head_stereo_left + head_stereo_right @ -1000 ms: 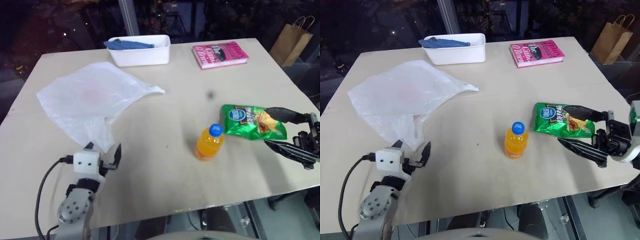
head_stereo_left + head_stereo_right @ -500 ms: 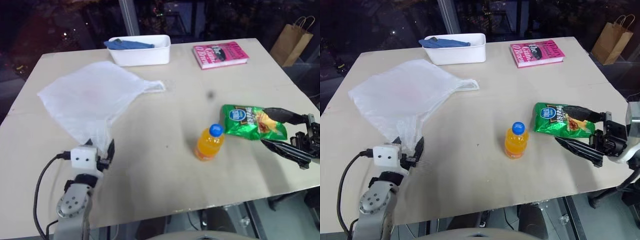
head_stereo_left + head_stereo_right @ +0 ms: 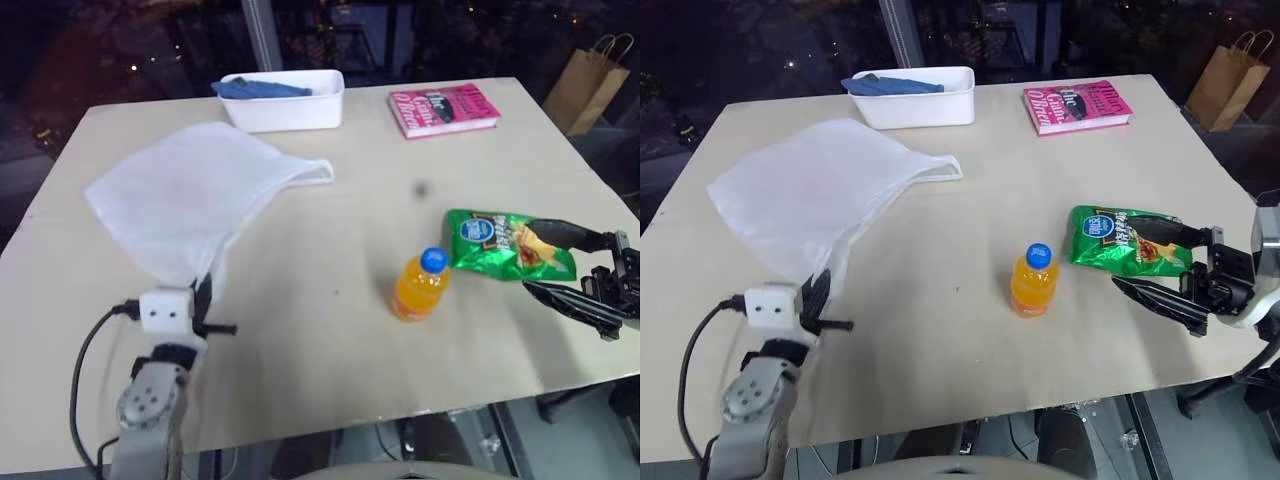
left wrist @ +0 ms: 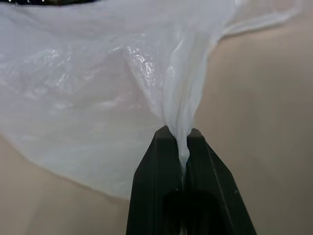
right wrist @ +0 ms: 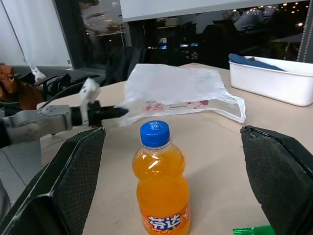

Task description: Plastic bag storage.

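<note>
The plastic bag (image 3: 185,195), thin translucent white, lies spread on the left half of the table with a loop handle reaching toward the middle. My left gripper (image 3: 204,297) is at the bag's near corner, shut on a bunched fold of the film. In the left wrist view, the plastic bag (image 4: 98,83) rises from between the closed fingertips (image 4: 164,142). My right gripper (image 3: 535,262) hovers at the table's right edge, open and holding nothing. It points left, past the green chip packet toward the orange bottle (image 5: 159,181).
A white tub (image 3: 285,100) holding a blue cloth stands at the far edge, with a pink book (image 3: 443,108) to its right. An orange bottle (image 3: 418,287) and a green chip packet (image 3: 500,243) sit right of centre. A brown paper bag (image 3: 583,85) stands beyond the table's far right corner.
My left gripper went from open to shut on the bag's near corner and pushed slightly forward. The bag's near part is now gathered up. The right gripper stayed put.
</note>
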Motion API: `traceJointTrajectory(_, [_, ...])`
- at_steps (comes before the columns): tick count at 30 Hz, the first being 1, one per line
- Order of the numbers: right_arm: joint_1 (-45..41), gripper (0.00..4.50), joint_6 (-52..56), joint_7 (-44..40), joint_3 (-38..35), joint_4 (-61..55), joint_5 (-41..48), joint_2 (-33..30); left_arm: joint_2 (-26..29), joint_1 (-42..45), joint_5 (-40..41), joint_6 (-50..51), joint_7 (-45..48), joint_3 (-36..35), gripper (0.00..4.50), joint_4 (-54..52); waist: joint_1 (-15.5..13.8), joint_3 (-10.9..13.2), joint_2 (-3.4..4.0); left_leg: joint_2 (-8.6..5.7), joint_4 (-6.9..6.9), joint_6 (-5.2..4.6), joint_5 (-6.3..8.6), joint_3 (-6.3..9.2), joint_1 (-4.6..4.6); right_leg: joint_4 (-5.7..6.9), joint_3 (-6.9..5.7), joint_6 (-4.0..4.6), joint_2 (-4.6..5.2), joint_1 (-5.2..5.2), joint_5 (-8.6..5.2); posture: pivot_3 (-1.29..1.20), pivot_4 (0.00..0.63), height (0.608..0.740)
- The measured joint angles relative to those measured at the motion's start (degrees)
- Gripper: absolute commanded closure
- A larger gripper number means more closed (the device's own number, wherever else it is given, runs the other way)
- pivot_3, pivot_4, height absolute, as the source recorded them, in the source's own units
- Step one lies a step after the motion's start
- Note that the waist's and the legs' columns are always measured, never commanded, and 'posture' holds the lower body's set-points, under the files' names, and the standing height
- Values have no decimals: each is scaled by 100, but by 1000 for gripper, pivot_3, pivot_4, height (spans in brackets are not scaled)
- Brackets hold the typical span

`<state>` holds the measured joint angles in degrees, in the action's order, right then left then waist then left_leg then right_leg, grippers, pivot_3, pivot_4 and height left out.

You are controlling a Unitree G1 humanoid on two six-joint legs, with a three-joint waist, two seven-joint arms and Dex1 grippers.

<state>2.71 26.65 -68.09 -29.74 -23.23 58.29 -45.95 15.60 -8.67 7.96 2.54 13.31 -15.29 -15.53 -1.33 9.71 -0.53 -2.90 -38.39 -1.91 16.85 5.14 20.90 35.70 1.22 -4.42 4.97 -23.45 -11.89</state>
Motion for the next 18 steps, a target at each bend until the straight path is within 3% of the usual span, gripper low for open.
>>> traceJointTrajectory(4, [-144, 0, -57, 62, 174, 68, -152, 90, -54, 2103, -153, 19, 275, 775, 4391, 1026, -83, -3, -6, -27, -20, 3, -3, -2, 2, 8, 3, -6, 0, 5, 7, 0, 150, 740])
traceJointTrajectory(6, [-159, 0, -59, 137, 196, 60, -179, 96, -124, 2532, -184, -107, 604, 1251, 4391, 1245, -52, -6, -2, -29, -19, 17, -11, -12, -4, 7, 20, -7, 2, 4, 7, 0, 150, 740])
traceJointTrajectory(11, [-67, 0, -58, 419, 186, -8, -238, 111, -295, 3000, -153, -287, 1743, 2369, 4391, 1795, 54, -6, -1, -26, 9, 21, -12, -7, 36, -8, 24, -7, 2, -45, 5, 0, 150, 740])
traceJointTrajectory(18, [192, 0, -53, 860, 176, -507, -223, 204, -80, 3050, 311, -296, 3317, 3031, 4391, 1800, 53, -6, -1, -19, -6, 15, -9, -6, 55, 3, 23, -8, 4, -60, 6, 0, 150, 740])
